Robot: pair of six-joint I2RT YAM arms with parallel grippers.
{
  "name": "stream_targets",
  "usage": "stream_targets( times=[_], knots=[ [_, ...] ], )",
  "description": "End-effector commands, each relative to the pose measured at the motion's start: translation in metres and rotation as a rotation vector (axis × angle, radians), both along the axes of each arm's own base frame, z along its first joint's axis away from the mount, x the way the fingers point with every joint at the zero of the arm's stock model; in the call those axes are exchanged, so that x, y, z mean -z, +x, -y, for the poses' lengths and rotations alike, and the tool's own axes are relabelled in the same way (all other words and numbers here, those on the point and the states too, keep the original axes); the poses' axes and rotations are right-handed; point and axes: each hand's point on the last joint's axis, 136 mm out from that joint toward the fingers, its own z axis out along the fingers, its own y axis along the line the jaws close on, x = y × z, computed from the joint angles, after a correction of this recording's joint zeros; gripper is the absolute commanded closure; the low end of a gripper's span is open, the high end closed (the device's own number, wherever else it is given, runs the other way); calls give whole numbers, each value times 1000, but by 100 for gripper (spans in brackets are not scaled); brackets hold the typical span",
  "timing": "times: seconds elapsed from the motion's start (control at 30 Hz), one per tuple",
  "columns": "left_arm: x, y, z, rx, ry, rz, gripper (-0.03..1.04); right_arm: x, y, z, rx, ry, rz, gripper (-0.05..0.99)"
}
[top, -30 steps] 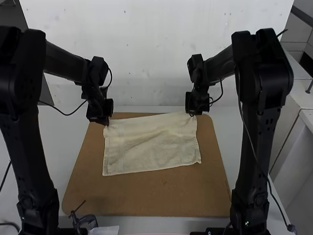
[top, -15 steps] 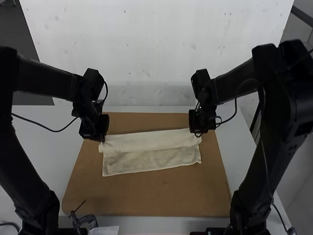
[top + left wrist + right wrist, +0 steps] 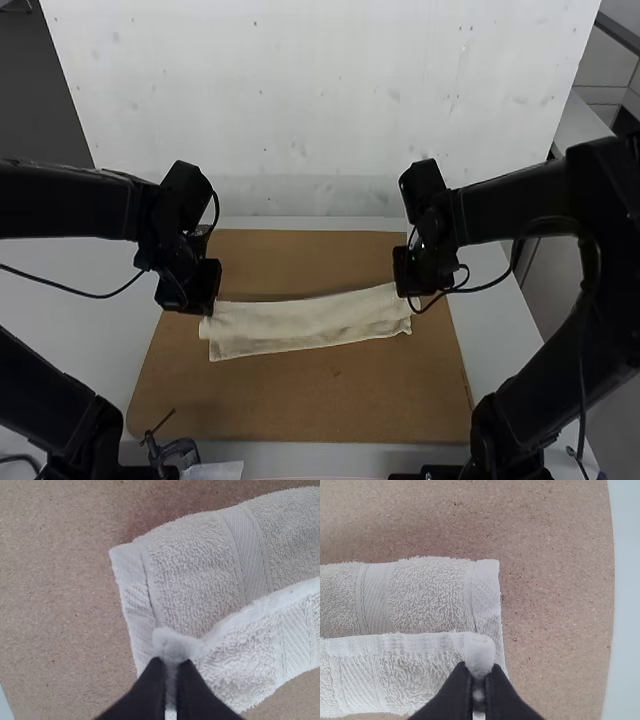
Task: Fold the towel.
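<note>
The towel [image 3: 310,322] lies as a long, partly doubled strip from left to right across the brown board [image 3: 300,400] on the worktop [image 3: 485,330]. The left claw [image 3: 172,662] is closed on one end of a hem, and the right claw [image 3: 478,672] pinches the other end of it, with the folded cloth on the far side of the held hem. This looks like the laying down of the first fold, with the towel perhaps nearly halved. To do it well, both should bring the hem down level and at one pace, keeping it just taut; too much pull would drag the under layer, too little would let the middle sag into a crease. The strip slants a bit, its left end nearer, so I would match the corners to those below before letting go, then open gently and lift straight up so that no loops snag. A clamp [image 3: 178,450] stands at the board's near left edge, beside a pale slip [image 3: 215,470]; neither seems in the way. The right arm's looped cable [image 3: 470,288] hangs close to the cloth and might brush it.
</note>
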Motion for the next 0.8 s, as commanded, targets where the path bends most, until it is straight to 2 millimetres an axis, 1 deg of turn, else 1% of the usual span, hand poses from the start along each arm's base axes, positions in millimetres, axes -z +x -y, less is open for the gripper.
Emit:
stream_targets(
  times=[0.0, 0.03, 0.13, 0.3, 0.43, 0.53, 0.63, 0.77],
  knots=[
    [-4, 1, -1, -16, -5, 24, 99, -4, 0, -2, -23, -10, 25, 92],
    [-3, 4, -2, -22, 0, 30, 99, -3, 2, -3, -24, -10, 30, 92],
    [-1, 19, -4, -41, 12, 66, 99, 2, 11, -4, -13, -17, 48, 92],
    [12, 44, -6, -71, 37, 75, 99, 18, 27, -3, 8, -30, 38, 92],
    [24, 57, -5, -79, 45, 53, 99, 30, 40, -1, 25, -46, 32, 92],
    [24, 70, -5, -89, 42, 67, 99, 33, 49, -2, 31, -44, 38, 92],
    [18, 83, -6, -101, 30, 100, 99, 34, 58, -3, 40, -42, 39, 92],
    [19, 90, -5, -106, 21, 105, 99, 37, 70, -4, 51, -40, 40, 92]
  ],
)
